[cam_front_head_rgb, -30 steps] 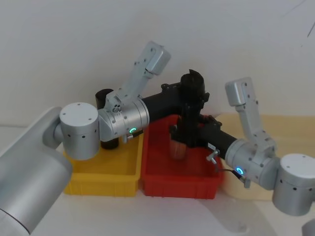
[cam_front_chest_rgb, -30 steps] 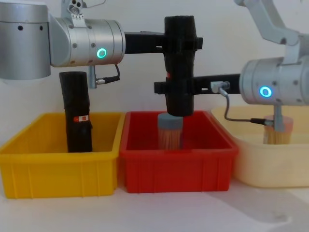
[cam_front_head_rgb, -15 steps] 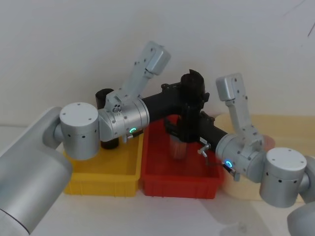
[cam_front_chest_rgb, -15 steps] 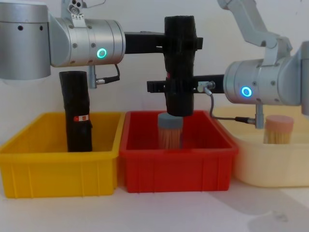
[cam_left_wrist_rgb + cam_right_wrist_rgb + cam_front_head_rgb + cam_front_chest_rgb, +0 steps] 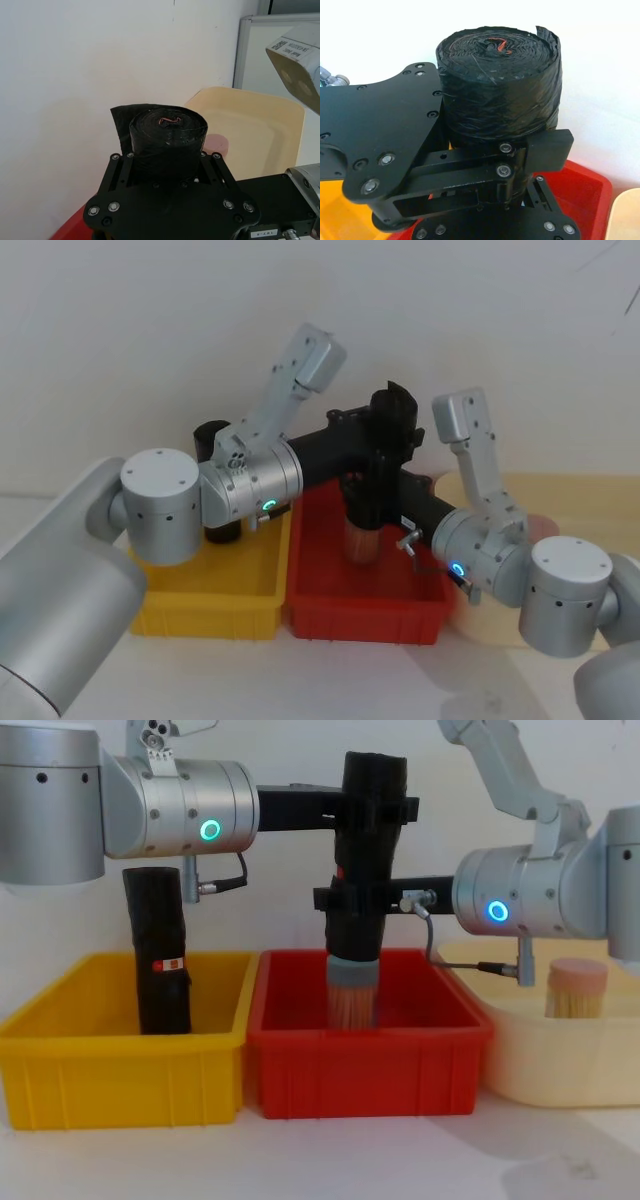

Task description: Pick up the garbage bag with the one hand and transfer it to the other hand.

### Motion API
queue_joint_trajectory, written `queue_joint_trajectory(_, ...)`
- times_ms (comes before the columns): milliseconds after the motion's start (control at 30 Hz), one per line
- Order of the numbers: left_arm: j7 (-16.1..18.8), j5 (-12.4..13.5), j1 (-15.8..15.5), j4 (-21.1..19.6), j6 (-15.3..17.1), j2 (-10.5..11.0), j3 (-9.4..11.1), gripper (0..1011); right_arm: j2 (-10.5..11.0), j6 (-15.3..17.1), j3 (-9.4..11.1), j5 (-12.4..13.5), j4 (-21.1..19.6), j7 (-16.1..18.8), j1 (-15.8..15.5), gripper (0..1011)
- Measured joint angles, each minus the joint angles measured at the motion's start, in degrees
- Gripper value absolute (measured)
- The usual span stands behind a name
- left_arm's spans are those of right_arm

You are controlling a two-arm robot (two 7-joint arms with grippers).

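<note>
Robotics test bench in a laboratory-like room: a plain white wall (image 5: 150, 330) behind a white table (image 5: 320, 1160) carrying a yellow bin (image 5: 120, 1050), a red bin (image 5: 365, 1060) and a cream bin (image 5: 560, 1060) in a row.

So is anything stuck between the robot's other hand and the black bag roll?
Nothing visible is. The right gripper already sits around the garbage bag, lower down than the left gripper, which holds its top.
</note>
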Motion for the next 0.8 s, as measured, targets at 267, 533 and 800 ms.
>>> queue_joint_trajectory(267, 0.0, 0.0, 0.0, 0.0, 0.0, 0.0, 0.0, 486, -0.2, -0.2, 0.0, -0.1, 0.3, -0.1, 0.2, 468)
queue_joint_trajectory(533, -0.1, 0.0, 0.0, 0.0, 0.0, 0.0, 0.0, 705, -0.1, -0.2, 0.6, -0.2, -0.1, -0.3, -0.2, 467)
queue_joint_trajectory(800, -0.1, 0.0, 0.0, 0.0, 0.0, 0.0, 0.0, 912, 0.6, 0.0, 1.8, -0.4, -1.1, -1.2, -1.2, 467)
